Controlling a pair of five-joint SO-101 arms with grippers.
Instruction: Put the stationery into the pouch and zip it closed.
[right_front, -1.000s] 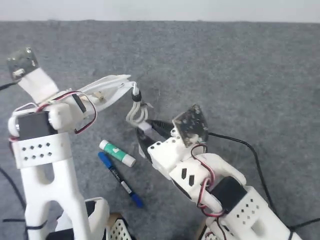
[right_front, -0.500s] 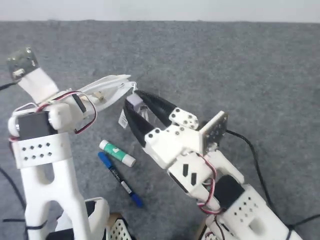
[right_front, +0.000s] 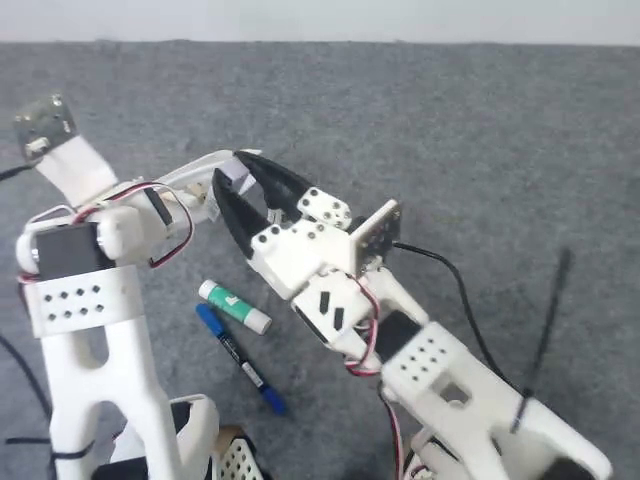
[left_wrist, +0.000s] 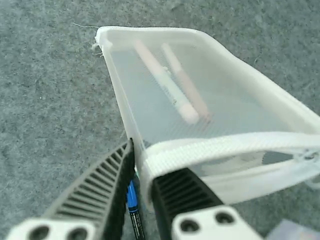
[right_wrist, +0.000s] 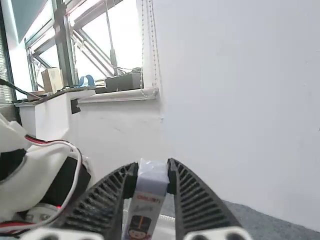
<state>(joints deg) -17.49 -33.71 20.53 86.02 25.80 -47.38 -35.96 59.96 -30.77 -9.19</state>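
Observation:
The white see-through pouch (left_wrist: 200, 100) hangs off the table with its mouth open, my left gripper (left_wrist: 142, 160) shut on its rim; two pens (left_wrist: 175, 82) lie inside. From above, the pouch (right_front: 205, 170) sits just past the left gripper (right_front: 195, 197). My right gripper (right_front: 232, 172) is shut on a small white eraser (right_front: 240, 181) right at the pouch mouth. Seen from the wrist, that eraser (right_wrist: 149, 187) sits between the black fingers (right_wrist: 192, 200). A green-and-white glue stick (right_front: 234, 306) and a blue pen (right_front: 240, 360) lie on the grey cloth.
Grey cloth (right_front: 480, 150) covers the table, with open room at the back and right. The left arm's white base (right_front: 90, 340) stands at the front left. A black cable (right_front: 545, 310) runs beside the right arm.
My right gripper carried the eraser left and back, up to the pouch mouth. The left arm and the pouch kept still.

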